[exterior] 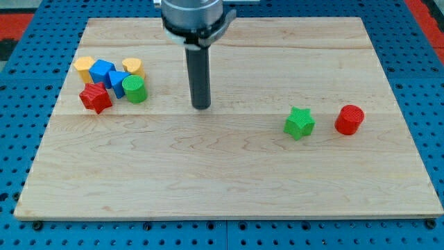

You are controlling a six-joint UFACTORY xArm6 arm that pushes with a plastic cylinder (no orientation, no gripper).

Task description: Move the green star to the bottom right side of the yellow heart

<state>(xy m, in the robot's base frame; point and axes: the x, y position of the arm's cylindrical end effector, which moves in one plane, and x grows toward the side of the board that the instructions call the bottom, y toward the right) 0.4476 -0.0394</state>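
Green star waits at right of centre, far from its goal

My tip (201, 105) — a bare rod, nothing to pinch with — stands mid-frame, touching no block; the green star (299, 123) sits beside the red cylinder (349, 119), well apart from the yellow heart (133, 67) clustered upper left — likely a long leftward push ahead

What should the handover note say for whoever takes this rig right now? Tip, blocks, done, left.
My tip: on the board at centre, touching no block.
Green star: toward the view's right, beside the red cylinder, apart from it.
Yellow heart: in the cluster at the view's upper left, with the green cylinder just below it; also there are a yellow block, two blue blocks and a red star.
Done: nothing visible; the star sits far from the heart.
Left: get to the star's right side, push it left across the board, stop it below-right of the heart, probably just right of the green cylinder.
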